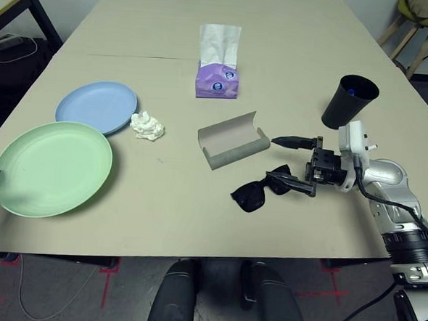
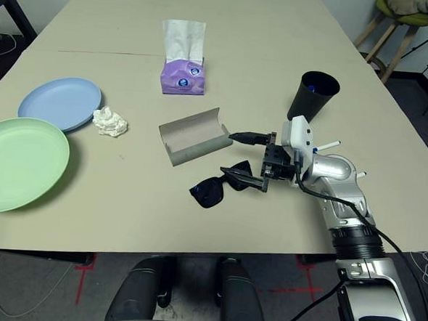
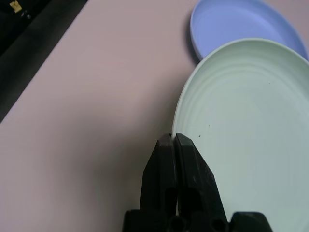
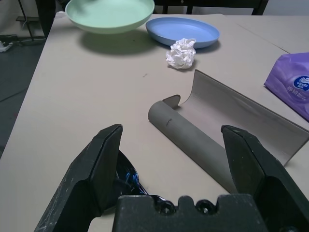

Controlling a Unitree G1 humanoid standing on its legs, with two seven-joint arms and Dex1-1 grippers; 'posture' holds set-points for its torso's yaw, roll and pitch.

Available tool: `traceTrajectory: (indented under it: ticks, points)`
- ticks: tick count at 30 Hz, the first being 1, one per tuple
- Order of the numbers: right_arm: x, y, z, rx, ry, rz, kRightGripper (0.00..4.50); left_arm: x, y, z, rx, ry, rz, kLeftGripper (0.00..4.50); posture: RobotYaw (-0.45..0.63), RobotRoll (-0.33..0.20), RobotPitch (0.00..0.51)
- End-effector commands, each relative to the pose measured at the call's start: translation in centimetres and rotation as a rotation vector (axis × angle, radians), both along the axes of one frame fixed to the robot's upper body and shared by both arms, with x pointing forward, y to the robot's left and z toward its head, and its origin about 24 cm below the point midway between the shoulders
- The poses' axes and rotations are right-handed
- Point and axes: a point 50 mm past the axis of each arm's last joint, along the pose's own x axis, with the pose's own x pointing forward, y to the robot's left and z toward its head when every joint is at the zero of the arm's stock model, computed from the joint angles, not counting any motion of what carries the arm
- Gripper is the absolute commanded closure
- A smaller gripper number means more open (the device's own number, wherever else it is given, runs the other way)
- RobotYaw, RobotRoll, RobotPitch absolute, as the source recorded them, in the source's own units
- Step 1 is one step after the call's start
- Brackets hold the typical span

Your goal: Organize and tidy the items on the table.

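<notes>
The table (image 1: 292,78) is beige, with a thin seam running across its far half. On its left side lies the green plate (image 1: 52,168), its near rim raised off the table top in the right wrist view, and just beyond it the blue plate (image 1: 97,106), the two rims touching or overlapping. The right gripper (image 1: 290,161) points left near the table's right side, jaws spread wide and holding nothing. The grey case (image 1: 233,139) lies open at the centre, just left of that gripper's far finger. The tissue box (image 1: 218,76) stands beyond the case, a white tissue rising from it. The cup (image 1: 348,101) stands upright behind the right gripper. The sunglasses (image 1: 259,192) lie beside its near finger. The left gripper (image 3: 175,145) is clenched shut at the green plate's edge; whether it pinches the rim I cannot tell. The crumpled tissue (image 1: 147,125) sits by the blue plate.
</notes>
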Motion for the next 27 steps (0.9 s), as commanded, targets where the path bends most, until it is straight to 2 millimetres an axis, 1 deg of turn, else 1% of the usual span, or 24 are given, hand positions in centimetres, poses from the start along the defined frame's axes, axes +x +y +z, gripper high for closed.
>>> traceTrajectory:
  ticks: [1,5,11,16,22,27]
  points:
    - [0.6,-0.2,0.0,0.020,-0.018,-0.039,0.00,1.7,-0.2,0.3,-0.020,-0.052,0.028,4.47,0.18,0.000,0.144]
    - [1.2,-0.4,0.4,0.085,-0.022,-0.113,0.00,3.7,-1.2,0.1,-0.026,-0.073,-0.003,4.47,0.17,0.000,0.143]
    - [1.0,-0.4,0.3,0.113,-0.008,-0.131,0.00,5.7,-2.0,0.1,-0.032,-0.091,-0.024,4.47,0.16,0.000,0.144]
    - [0.7,0.0,0.1,0.121,-0.004,-0.126,0.00,7.8,-2.6,0.3,-0.017,-0.150,0.035,4.47,0.15,0.000,0.146]
    - [0.4,0.7,0.2,0.132,0.003,-0.112,0.00,11.5,-3.5,1.0,0.007,-0.221,0.138,4.47,0.16,0.000,0.147]
    - [0.2,0.8,0.2,0.136,0.005,-0.110,0.00,13.8,-4.0,1.4,0.030,-0.251,0.158,4.47,0.15,0.000,0.147]
